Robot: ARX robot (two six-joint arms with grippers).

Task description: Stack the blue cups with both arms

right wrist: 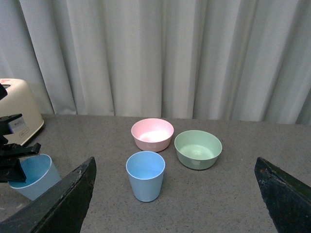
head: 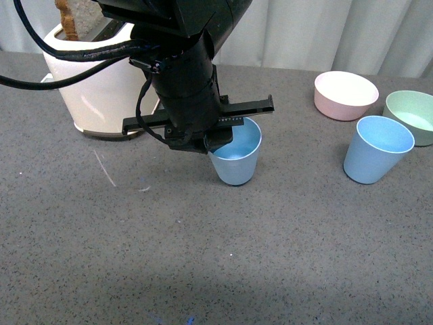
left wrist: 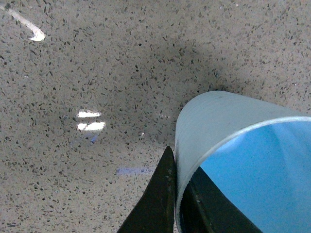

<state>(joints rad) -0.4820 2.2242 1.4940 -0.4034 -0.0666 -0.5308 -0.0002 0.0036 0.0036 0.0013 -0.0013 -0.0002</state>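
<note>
One blue cup (head: 237, 159) stands near the middle of the grey table. My left gripper (head: 213, 140) is shut on its near-left rim, one finger inside and one outside. In the left wrist view the rim (left wrist: 204, 126) sits pinched between the two black fingers (left wrist: 158, 204). The second blue cup (head: 375, 149) stands upright at the right, apart from any gripper; it also shows in the right wrist view (right wrist: 145, 176). My right gripper (right wrist: 177, 194) is open and empty, its fingers wide apart, short of that cup. The right arm does not show in the front view.
A cream toaster (head: 101, 81) stands at the back left behind my left arm. A pink bowl (head: 345, 95) and a pale green bowl (head: 413, 115) sit at the back right, just beyond the free cup. A white curtain hangs behind the table.
</note>
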